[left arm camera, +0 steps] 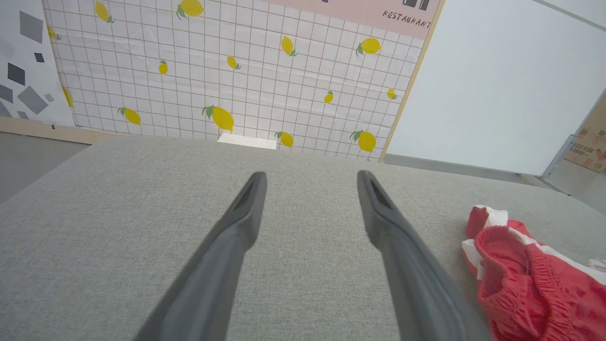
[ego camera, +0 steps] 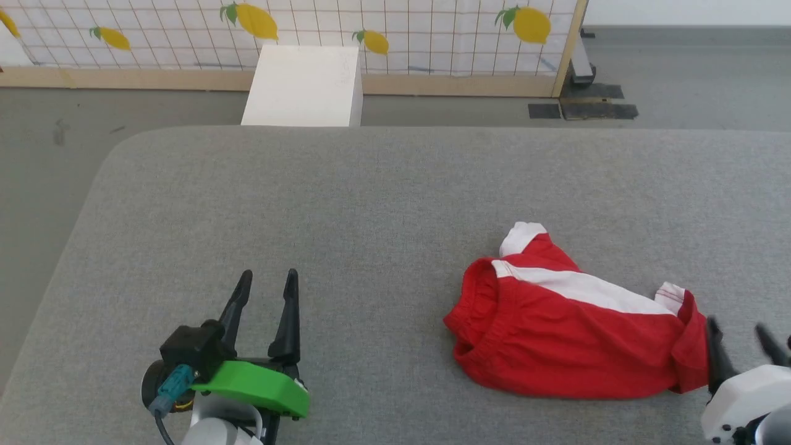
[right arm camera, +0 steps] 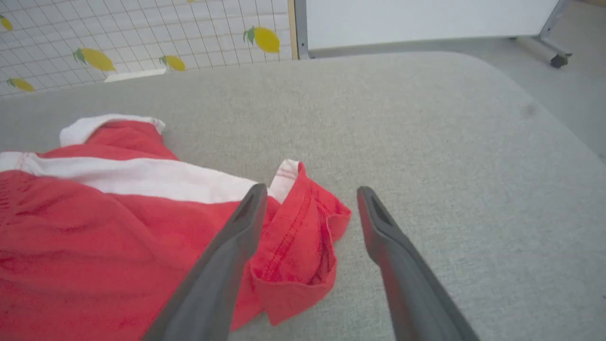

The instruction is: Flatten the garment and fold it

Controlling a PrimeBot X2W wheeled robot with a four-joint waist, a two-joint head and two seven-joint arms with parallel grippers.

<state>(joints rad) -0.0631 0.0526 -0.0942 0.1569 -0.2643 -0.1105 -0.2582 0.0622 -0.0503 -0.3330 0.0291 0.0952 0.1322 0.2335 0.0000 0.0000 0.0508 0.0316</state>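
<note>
— Zero folds made so far?
— None. We see the garment [ego camera: 568,334] crumpled on the desk [ego camera: 371,204], near and right; flattening and folding both remain. Our right pincer [ego camera: 735,326], spread, is at its right end; our left pincer [ego camera: 269,275], also spread, sits well apart, leftward.

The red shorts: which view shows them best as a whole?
The head view: the whole shorts lie in it, with waistband, stripe and both hems. The left wrist view catches the waistband end at its edge; the right wrist view gives one leg opening close.
</note>
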